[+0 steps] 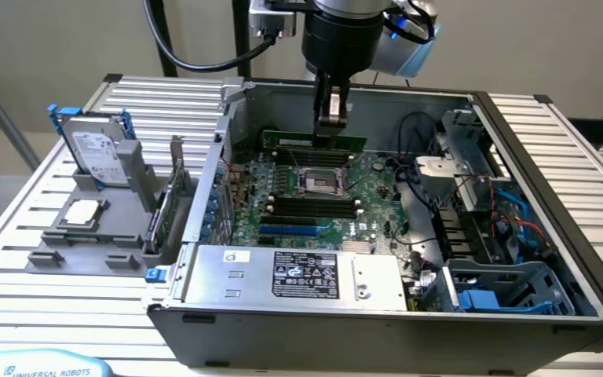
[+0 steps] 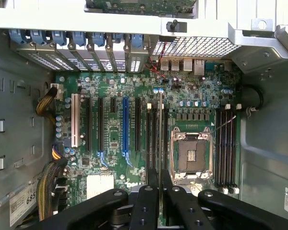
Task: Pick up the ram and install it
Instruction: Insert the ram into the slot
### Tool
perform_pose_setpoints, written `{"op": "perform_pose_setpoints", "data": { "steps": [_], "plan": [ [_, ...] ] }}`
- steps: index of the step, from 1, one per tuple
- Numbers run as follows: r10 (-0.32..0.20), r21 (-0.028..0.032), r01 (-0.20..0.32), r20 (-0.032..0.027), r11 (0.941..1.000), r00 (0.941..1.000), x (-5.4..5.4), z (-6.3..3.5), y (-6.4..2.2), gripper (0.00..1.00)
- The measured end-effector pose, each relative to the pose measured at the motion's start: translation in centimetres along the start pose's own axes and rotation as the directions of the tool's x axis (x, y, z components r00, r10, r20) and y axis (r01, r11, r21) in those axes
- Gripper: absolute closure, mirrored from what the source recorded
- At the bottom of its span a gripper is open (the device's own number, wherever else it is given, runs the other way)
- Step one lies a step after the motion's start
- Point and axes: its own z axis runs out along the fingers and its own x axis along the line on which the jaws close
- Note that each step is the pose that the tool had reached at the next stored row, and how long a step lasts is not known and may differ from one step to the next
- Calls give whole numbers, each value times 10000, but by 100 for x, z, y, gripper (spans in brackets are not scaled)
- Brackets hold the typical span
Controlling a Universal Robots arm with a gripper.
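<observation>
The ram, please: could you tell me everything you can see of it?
The ram is a long, thin green circuit-board stick with dark chips along it. It stands level on its long edge, its upper edge pinched in the shut pincer, inside the open computer case above the black memory slots beside the empty processor socket. It touches no slot.

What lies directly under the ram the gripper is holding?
Under the ram lie black memory slots beside the empty processor socket; its own edge covers the slot straight below.
</observation>
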Motion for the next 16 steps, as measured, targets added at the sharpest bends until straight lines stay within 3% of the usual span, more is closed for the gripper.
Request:
{"op": "perform_pose_setpoints", "data": {
  "steps": [10,16],
  "plan": [
    [1,0,-1,1,10000,10000,0,6,-5,87],
    [1,-1,-1,-5,10000,10000,-9,106,-55,87]
  ]
}}
